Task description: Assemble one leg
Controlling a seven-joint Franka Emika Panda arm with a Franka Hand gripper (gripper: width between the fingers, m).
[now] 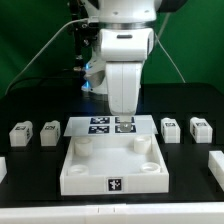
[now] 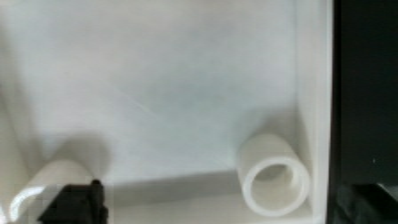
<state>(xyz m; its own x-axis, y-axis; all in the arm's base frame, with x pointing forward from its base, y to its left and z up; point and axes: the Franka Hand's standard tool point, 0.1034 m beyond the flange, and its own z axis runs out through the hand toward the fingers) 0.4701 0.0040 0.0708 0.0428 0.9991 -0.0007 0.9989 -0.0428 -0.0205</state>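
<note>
Four small white legs with black-and-white tags stand on the black table: two at the exterior view's left (image 1: 20, 133) (image 1: 49, 131) and two at its right (image 1: 171, 129) (image 1: 201, 129). My gripper (image 1: 124, 116) hangs low over the back part of the large white tray-like part (image 1: 113, 170), far from all the legs. In the wrist view the gripper (image 2: 222, 205) is open and empty, with dark fingertips (image 2: 71, 202) wide apart. Between them I see the tray-like part's floor (image 2: 178, 90) and a round corner post (image 2: 276, 180). No leg shows in the wrist view.
The marker board (image 1: 105, 126) lies flat just behind the tray-like part, partly under the arm. White parts sit at the exterior view's left edge (image 1: 2, 168) and right edge (image 1: 216, 163). Cables hang behind the arm.
</note>
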